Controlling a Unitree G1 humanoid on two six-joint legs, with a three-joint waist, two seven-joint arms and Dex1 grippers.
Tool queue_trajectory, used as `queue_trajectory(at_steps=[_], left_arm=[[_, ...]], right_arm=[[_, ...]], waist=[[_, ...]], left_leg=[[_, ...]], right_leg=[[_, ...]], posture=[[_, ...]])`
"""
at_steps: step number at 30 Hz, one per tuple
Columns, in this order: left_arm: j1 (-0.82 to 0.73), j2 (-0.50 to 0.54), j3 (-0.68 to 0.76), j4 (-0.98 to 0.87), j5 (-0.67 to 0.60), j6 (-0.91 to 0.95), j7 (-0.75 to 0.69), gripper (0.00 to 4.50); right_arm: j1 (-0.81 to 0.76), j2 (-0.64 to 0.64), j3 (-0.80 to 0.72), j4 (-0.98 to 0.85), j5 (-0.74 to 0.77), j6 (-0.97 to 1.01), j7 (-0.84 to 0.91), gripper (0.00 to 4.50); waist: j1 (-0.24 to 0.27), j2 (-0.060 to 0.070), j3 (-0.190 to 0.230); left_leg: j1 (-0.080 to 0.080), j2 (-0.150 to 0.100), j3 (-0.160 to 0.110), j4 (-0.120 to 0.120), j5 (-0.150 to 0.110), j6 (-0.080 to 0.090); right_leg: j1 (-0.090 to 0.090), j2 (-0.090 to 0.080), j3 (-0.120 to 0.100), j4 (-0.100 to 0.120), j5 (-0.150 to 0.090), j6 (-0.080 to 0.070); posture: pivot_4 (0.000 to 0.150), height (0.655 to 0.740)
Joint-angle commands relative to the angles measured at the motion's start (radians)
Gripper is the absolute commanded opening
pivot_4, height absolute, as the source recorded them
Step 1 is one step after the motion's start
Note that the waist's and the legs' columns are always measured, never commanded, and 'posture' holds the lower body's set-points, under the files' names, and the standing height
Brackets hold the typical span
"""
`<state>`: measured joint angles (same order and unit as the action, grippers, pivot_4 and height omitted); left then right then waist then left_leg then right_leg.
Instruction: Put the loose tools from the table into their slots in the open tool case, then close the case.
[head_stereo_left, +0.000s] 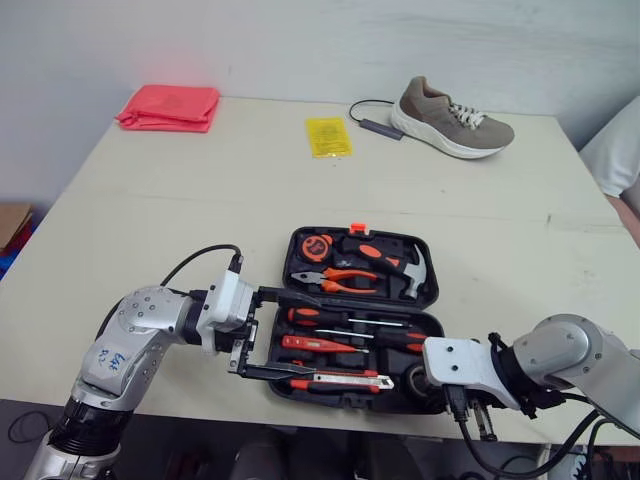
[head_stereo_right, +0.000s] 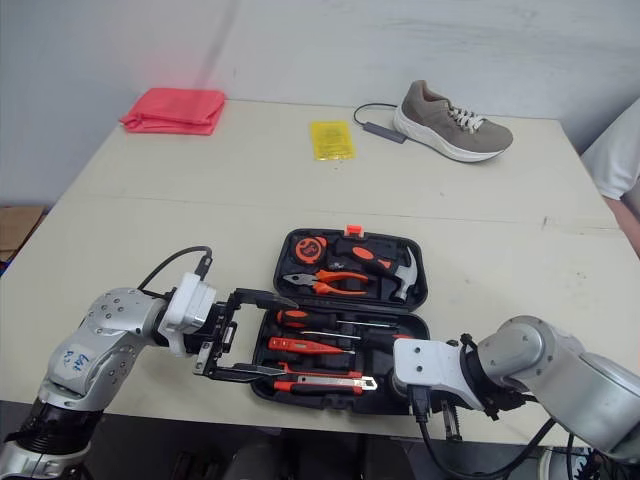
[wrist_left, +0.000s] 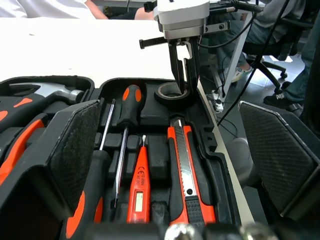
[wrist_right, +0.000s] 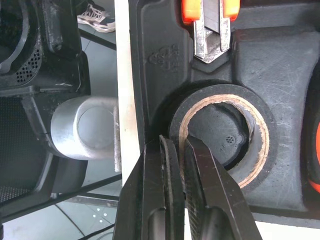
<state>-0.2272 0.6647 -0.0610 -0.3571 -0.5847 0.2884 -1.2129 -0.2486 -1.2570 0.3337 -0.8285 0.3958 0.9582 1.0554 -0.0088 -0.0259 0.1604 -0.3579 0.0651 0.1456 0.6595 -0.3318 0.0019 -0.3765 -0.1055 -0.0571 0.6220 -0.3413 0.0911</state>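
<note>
Evidently the last piece is going in. The right pincer (wrist_right: 177, 140) is closed to a narrow gap on the wall of the tape (wrist_right: 267, 145), one finger inside the ring and one outside. The roll sits in the round well at the right front corner of the case (head_stereo_left: 291, 262). Pinching the wall rather than spanning the ring makes sense, since the well leaves little room around the roll. It looks level with the moulding, though I cannot tell whether it is fully seated.

The left pincer (head_stereo_left: 300, 335) is wide open and holds nothing. Its fingers straddle the case's left end, one near the hinge and the other at the front edge. This is probably to stop the case sliding on the surface (head_stereo_left: 200, 200) while the other arm presses down.

The remaining slots look filled. The knife (head_stereo_left: 345, 379) lies along the case's front, its tip just beside the tape. The tester (head_stereo_left: 310, 344) and screwdrivers (head_stereo_left: 330, 320) lie behind it. The pliers (head_stereo_left: 345, 280), hammer (head_stereo_left: 395, 262) and measure (head_stereo_left: 315, 247) sit in the case's far half.

By my reading, what remains is to let go, draw both arms clear and fold the case shut. The fingers should part fully before lifting, or the roll may come out with them. The left fingers also need to leave the case's end before the halves meet.
</note>
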Motion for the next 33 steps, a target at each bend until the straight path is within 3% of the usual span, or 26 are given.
queue_trajectory(at_steps=[1, 7, 16, 25, 28, 33], left_arm=[[0.007, -0.002, -0.005, -0.042, -0.002, -0.004, 0.007, 4.50], [0.008, -0.004, -0.006, -0.038, 0.002, -0.009, 0.010, 4.50], [0.013, 0.001, 0.002, -0.022, 0.004, -0.019, 0.004, 4.50], [0.009, 0.009, 0.009, 0.002, 0.006, -0.023, -0.012, 4.50], [0.006, 0.013, 0.011, 0.008, 0.010, -0.027, -0.016, 4.50], [0.008, 0.017, 0.014, 0.016, 0.015, -0.033, -0.022, 4.50]], right_arm=[[0.028, -0.002, 0.024, 0.027, -0.049, 0.002, -0.034, 0.06], [0.053, -0.008, -0.010, 0.022, -0.043, -0.026, -0.020, 0.06], [0.117, 0.006, -0.131, -0.015, 0.060, -0.059, 0.029, 3.82], [0.236, 0.007, -0.410, 0.042, 0.182, -0.116, 0.115, 3.82], [0.317, 0.095, -0.577, 0.061, 0.263, -0.163, 0.142, 3.82], [0.423, 0.271, -0.707, 0.069, 0.345, -0.265, 0.135, 3.82]], waist=[[-0.001, 0.000, 0.000], [-0.001, -0.001, 0.000], [0.005, 0.001, 0.001], [0.006, 0.007, 0.004], [0.008, 0.006, 0.004], [0.009, 0.006, 0.004]], left_leg=[[0.000, 0.000, 0.000, 0.000, 0.000, 0.000], [0.000, 0.000, 0.000, 0.000, 0.000, 0.000], [0.000, 0.000, -0.001, -0.002, 0.000, 0.000], [-0.002, -0.001, -0.001, -0.001, 0.000, 0.000], [-0.002, -0.001, -0.001, -0.001, 0.000, 0.000], [-0.002, 0.000, -0.002, -0.001, 0.000, 0.000]], right_leg=[[0.000, 0.000, 0.000, 0.000, 0.000, 0.000], [0.000, 0.000, 0.000, 0.000, 0.000, 0.000], [0.000, 0.000, -0.003, -0.001, -0.001, -0.002], [0.000, 0.000, -0.003, 0.000, -0.001, -0.001], [0.000, 0.001, -0.003, 0.000, -0.001, -0.001], [0.000, 0.002, -0.003, -0.001, 0.000, 0.000]], posture=[[0.150, 0.7400], [0.150, 0.7400], [0.150, 0.7400], [0.150, 0.7400], [0.150, 0.7400], [0.150, 0.7400]])
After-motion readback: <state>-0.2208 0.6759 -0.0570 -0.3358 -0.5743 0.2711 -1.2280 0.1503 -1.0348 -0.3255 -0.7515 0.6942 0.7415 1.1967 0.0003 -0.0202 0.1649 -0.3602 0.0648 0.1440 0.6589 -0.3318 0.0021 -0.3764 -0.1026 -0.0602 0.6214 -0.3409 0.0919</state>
